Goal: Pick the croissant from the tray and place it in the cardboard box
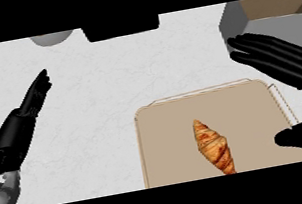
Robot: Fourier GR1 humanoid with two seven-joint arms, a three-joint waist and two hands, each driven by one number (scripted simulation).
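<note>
- The golden-brown, ridged croissant (214, 146) lies on the flat tan tray (168, 141), untouched.
- The black right hand (290, 66) hovers open above the tray's right edge, fingers straight, thumb spread.
- The grey-sided cardboard box (245, 24) sits behind it.
- The left hand (36, 93) rests open above the white marble counter (119, 74).

A golden-brown, ridged croissant (214, 147) lies on a tan tray (168, 141) atop the white, faintly veined counter (107, 91).

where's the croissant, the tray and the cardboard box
croissant (214, 146), head view, middle of its body
tray (167, 142), head view, bare tan surface left of the croissant
cardboard box (235, 20), head view, its grey left wall, at the upper right
</note>
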